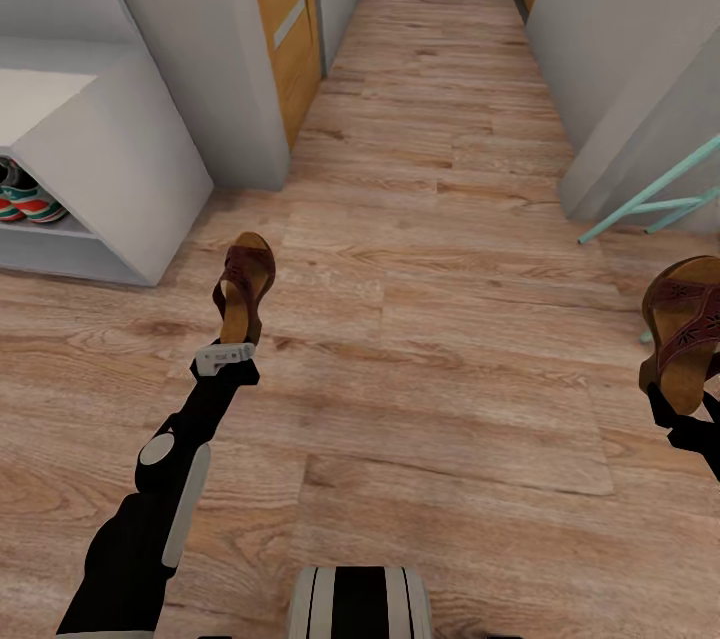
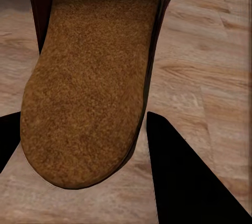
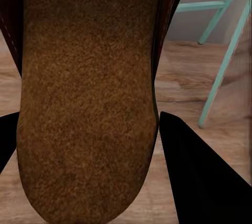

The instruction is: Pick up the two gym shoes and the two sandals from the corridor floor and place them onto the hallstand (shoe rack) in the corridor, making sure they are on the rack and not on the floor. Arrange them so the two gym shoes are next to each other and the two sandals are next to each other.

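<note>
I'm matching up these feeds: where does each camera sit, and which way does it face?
Head view: on the head, looking down the corridor floor; both arms, left claw and right claw each holding a sandal.
Left wrist view: along the claw at the left sandal.
Right wrist view: along the claw at the right sandal.
Shared: each sandal appears in the head view too.

I note two dark brown sandals (image 1: 244, 287) (image 1: 688, 331) with tan footbeds, light brown wood-grain floor (image 1: 440, 249), grey-white hallstand (image 1: 120, 169), green-and-red striped gym shoes (image 1: 25, 199), teal frame (image 1: 660, 199) at two o'clock.
</note>
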Motion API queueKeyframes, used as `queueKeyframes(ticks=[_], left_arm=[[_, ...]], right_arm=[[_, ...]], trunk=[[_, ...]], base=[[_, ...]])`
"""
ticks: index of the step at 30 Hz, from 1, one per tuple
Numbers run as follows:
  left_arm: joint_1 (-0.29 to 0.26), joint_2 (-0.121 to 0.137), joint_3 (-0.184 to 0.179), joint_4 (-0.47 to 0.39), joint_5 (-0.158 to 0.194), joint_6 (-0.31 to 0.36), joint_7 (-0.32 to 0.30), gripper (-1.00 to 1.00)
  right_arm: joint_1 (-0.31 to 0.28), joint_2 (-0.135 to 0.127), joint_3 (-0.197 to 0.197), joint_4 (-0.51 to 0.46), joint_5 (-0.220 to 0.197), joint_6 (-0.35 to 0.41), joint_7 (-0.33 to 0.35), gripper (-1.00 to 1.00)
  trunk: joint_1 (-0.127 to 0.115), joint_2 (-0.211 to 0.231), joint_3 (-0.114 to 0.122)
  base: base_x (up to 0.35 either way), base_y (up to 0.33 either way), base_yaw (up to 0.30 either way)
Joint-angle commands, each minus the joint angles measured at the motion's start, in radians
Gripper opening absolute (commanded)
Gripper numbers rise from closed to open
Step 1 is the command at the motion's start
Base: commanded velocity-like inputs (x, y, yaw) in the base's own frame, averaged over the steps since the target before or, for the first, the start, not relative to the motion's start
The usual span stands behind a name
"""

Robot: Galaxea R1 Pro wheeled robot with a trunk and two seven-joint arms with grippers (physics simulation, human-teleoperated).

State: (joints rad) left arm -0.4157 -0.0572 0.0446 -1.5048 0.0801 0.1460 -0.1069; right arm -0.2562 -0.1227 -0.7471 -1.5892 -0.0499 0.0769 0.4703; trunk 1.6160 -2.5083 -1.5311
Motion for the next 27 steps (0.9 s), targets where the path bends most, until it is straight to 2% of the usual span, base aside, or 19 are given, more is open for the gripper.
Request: queueKeyframes(ticks=[1,27], left_arm=[[0.000,0.000,0.000,0.000,-0.003,0.000,-0.002,-1.00],[0.000,-0.001,0.000,0.000,-0.003,0.000,-0.002,-1.00]], right_arm=[[0.000,0.000,0.000,0.000,-0.002,0.001,-0.001,-1.00],[0.000,0.000,0.000,-0.001,-0.002,0.001,-0.001,-1.00]], trunk=[[0.000,0.000,0.002],[0.000,0.000,0.040]], base=[[0.000,0.000,-0.107],[0.000,0.000,-0.106]])
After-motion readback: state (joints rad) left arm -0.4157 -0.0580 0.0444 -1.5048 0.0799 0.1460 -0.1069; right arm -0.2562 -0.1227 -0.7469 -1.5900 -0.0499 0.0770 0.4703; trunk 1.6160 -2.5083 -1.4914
